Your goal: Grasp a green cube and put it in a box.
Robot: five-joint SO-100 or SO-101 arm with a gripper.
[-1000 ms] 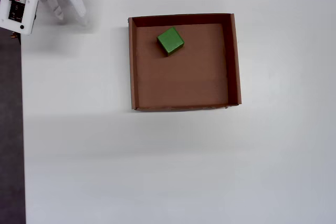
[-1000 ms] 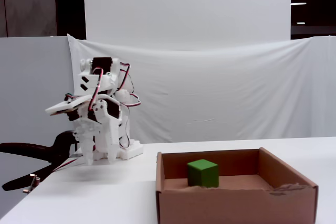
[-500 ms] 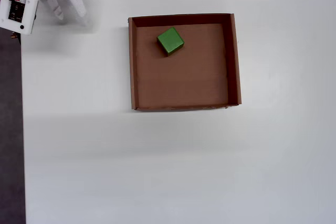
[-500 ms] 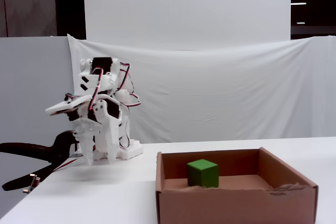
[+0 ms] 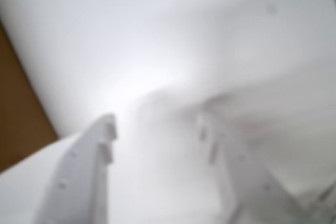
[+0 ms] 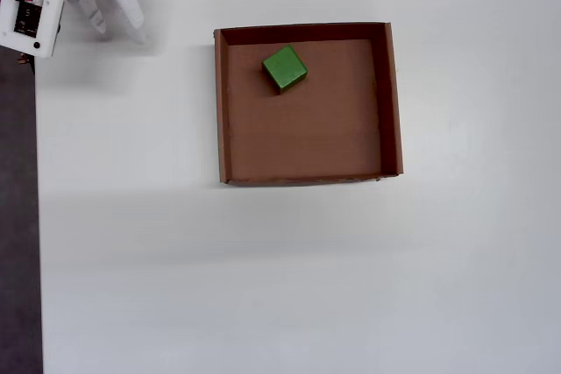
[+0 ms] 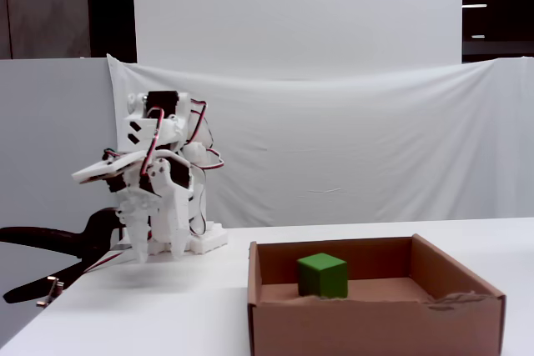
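The green cube (image 6: 284, 68) lies inside the brown cardboard box (image 6: 393, 102), near its far-left corner in the overhead view. In the fixed view the cube (image 7: 322, 275) sits on the box floor behind the front wall (image 7: 375, 323). My white gripper (image 6: 121, 32) hangs over the bare table at the top left, well apart from the box. In the fixed view it (image 7: 160, 254) points down just above the table. In the blurred wrist view the gripper (image 5: 155, 124) has its fingers spread with nothing between them. The cube does not show in the wrist view.
The white table's left edge (image 6: 37, 216) borders a dark floor. A white cloth backdrop (image 7: 350, 147) stands behind the table. A black clamp (image 7: 50, 243) sticks out at the left. A blurred brown patch (image 5: 16, 114) fills the wrist view's left edge.
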